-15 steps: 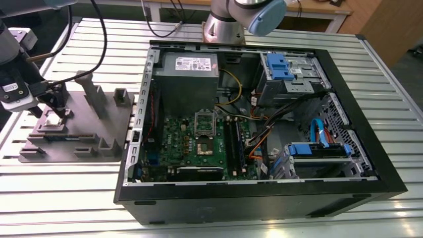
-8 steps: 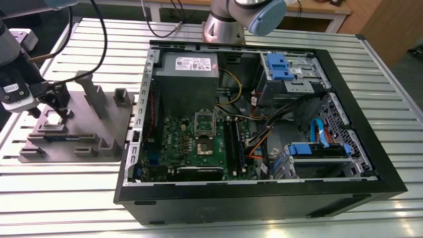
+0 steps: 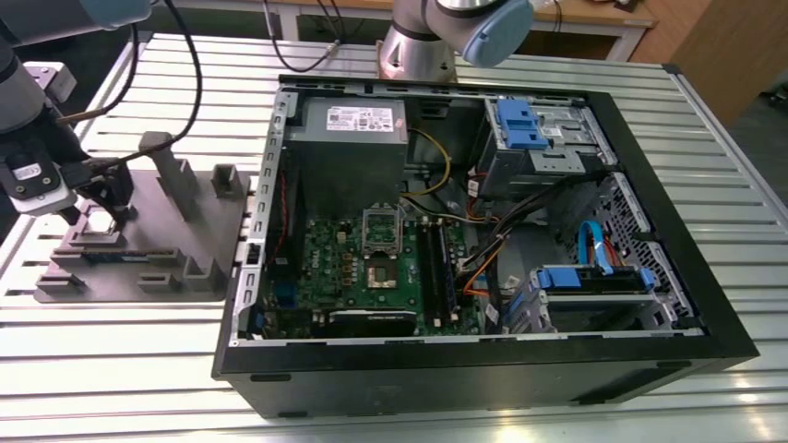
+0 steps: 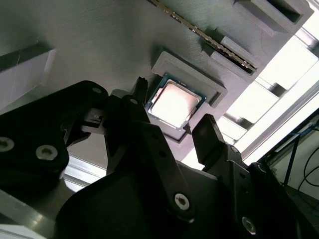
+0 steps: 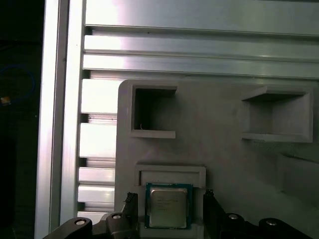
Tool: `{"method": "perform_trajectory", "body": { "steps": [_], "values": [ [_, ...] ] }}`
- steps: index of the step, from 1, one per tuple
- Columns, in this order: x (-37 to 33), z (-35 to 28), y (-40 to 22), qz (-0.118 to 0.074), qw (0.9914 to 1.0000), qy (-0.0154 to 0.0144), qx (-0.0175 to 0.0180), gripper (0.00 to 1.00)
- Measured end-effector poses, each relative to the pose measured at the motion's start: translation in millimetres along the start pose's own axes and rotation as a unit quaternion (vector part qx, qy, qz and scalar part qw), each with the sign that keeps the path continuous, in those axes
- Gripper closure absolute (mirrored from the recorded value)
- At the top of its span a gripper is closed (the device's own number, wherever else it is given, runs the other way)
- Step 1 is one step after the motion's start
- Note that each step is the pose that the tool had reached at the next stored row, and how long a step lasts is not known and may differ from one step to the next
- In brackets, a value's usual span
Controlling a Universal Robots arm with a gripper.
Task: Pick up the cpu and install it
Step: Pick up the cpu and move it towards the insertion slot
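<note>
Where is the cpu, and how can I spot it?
Left of the big black computer case in the exterior view lies a grey tray. The cpu sits in a square pocket of that tray, between the fingers of the open gripper. Unlike the long thin strip nearby, it is a small flat square with a shiny silver top.

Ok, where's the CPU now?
In both wrist views the cpu lies in a pocket of the grey tray, the open gripper straddling it; the tray lies at the exterior view's left, beside the computer case.
</note>
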State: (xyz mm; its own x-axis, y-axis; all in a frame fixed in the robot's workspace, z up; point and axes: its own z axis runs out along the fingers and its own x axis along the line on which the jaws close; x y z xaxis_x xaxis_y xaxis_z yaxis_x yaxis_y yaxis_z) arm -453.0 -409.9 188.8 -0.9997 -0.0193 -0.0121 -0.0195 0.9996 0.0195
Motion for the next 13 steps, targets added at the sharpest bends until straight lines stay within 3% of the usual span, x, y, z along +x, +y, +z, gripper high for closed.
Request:
{"method": "perform_trajectory", "body": {
  "steps": [13],
  "values": [
    [0.2, 5.7, -0.1, 0.003, 0.99999, -0.0001, 0.0002, 0.37]
  ]
}}
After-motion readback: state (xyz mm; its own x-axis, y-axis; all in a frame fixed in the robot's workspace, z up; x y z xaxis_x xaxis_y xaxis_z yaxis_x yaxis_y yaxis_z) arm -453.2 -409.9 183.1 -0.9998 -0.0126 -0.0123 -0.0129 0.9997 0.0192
